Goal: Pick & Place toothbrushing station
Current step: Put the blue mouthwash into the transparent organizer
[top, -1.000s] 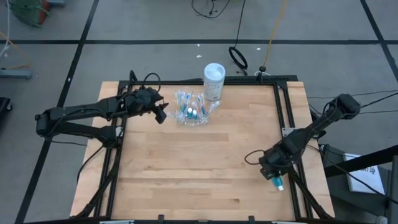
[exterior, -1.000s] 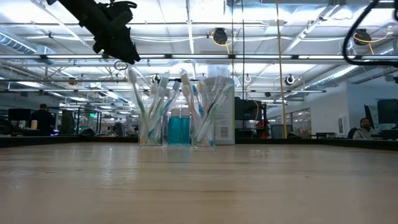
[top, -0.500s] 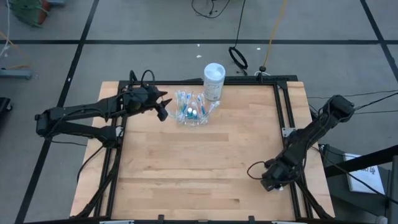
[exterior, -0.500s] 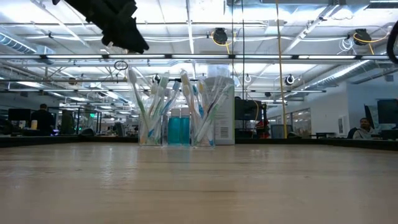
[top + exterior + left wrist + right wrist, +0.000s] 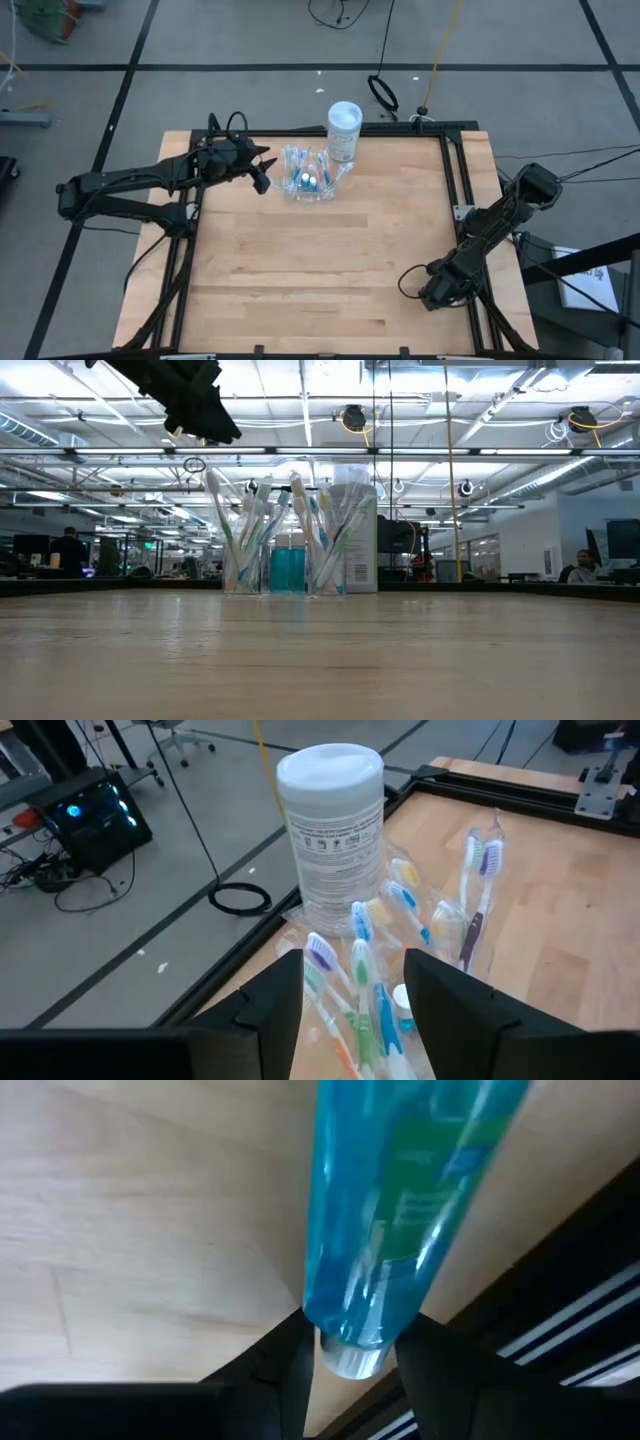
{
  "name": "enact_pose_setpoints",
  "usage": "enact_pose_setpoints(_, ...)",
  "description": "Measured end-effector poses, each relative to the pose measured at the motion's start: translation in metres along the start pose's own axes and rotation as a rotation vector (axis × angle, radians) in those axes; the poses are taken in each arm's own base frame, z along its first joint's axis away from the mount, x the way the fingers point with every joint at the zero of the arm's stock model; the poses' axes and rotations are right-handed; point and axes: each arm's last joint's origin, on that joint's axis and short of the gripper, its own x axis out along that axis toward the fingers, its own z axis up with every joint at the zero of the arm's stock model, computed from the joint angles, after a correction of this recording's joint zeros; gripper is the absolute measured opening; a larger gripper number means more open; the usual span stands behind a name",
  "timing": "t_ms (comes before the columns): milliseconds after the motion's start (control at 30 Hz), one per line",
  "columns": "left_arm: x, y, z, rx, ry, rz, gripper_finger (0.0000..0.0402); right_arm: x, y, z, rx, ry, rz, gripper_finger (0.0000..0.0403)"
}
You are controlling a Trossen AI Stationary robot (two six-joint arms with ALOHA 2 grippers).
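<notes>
1. Two dark robot arms work at a pale wooden table (image 5: pixel 320 270); a small clear plastic cup (image 5: pixel 308 176) of slim pastel toothbrushes (image 5: pixel 365 970) stands near its far edge, touching a tall white cylindrical container (image 5: pixel 343 128).
2. Left hand (image 5: pixel 264 172) hovers just beside the cup, fingers spread and empty, slightly higher than a second ago.
3. Right hand (image 5: pixel 432 295), well apart from the cup, has slid to the table's near right edge.
4. Its fingers grasp a small blue toothpaste tube (image 5: pixel 400 1200); carrying it to the cup probably comes next.
</notes>
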Motion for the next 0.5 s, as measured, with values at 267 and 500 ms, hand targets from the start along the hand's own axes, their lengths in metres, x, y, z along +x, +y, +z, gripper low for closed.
enact_pose_setpoints(267,0.000,0.000,0.000,-0.001,-0.003,-0.003,0.0182,-0.006,0.004,0.004,-0.070,-0.109,0.096,0.0086)
enact_pose_setpoints(500,0.000,0.000,0.000,-0.031,-0.003,-0.012,0.0182,-0.047,0.009,0.013,-0.185,-0.426,0.457,0.0087)
